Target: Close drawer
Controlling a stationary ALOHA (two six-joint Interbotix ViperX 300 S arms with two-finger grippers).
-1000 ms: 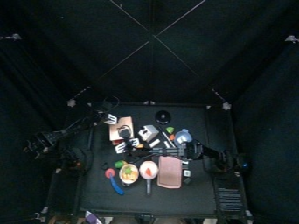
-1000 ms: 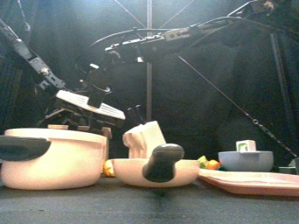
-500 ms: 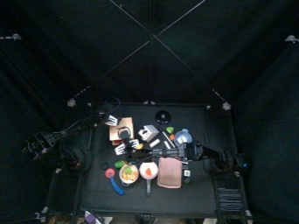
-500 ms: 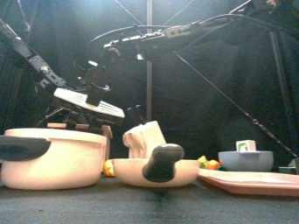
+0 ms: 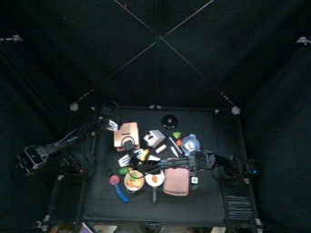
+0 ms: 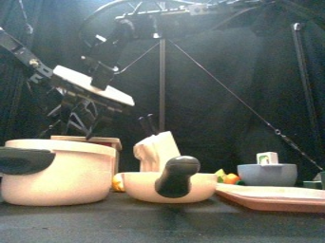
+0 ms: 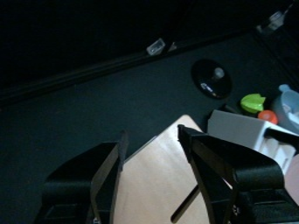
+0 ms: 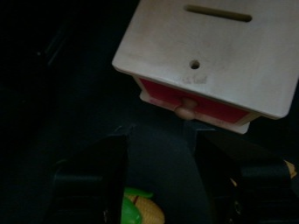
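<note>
The drawer (image 5: 126,136) is a salmon-tan box left of the table's middle. In the right wrist view its pale top (image 8: 216,52) has a slot, and below it the red front carries a small knob (image 8: 184,108). My right gripper (image 8: 176,147) is open, a short way in front of that knob and not touching it; from above it is near the table's middle (image 5: 155,160). My left gripper (image 7: 153,140) is open above a corner of the drawer's top (image 7: 158,188). In the front view it hangs high and tilted (image 6: 91,87).
Along the front edge stand a cream pot (image 6: 57,171), a pan with a dark handle (image 6: 172,180) and a pink tray (image 6: 273,196); a blue bowl (image 6: 267,174) is farther back. A black disc (image 7: 211,77) lies to the right of the drawer. A green fruit (image 8: 140,208) lies under the right gripper.
The left gripper has risen. The right gripper has risen too.
</note>
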